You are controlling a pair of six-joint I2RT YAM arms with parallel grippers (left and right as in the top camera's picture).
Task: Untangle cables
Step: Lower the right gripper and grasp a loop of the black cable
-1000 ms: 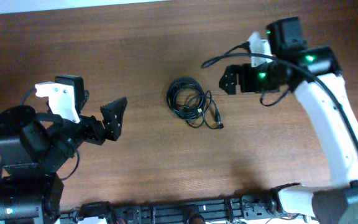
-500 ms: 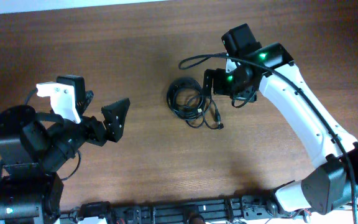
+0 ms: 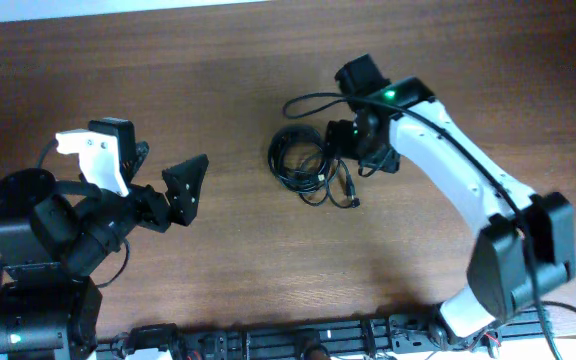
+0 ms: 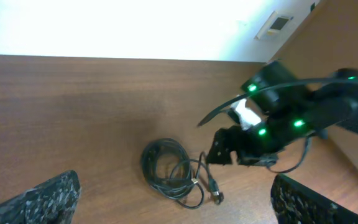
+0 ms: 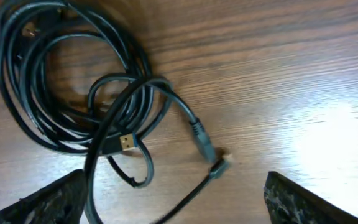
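Note:
The cables (image 3: pixel 303 162) lie coiled in loose black loops at the middle of the wooden table, with plug ends (image 3: pixel 351 195) trailing to the right. They also show in the left wrist view (image 4: pixel 169 169) and fill the right wrist view (image 5: pixel 79 87), where a gold USB plug (image 5: pixel 125 143) and a dark plug (image 5: pixel 205 148) show. My right gripper (image 3: pixel 340 140) is open and hovers just above the coil's right side, holding nothing. My left gripper (image 3: pixel 183 190) is open and empty, well to the left of the cables.
The right arm's own thick black cable (image 3: pixel 313 98) arcs above the coil. A white wall edge (image 3: pixel 118 8) runs along the table's far side. The arm bases (image 3: pixel 38 300) stand at the near edge.
My right arm has swung left and down from the table's right side to just over the coil. The left arm and the cables have not moved.

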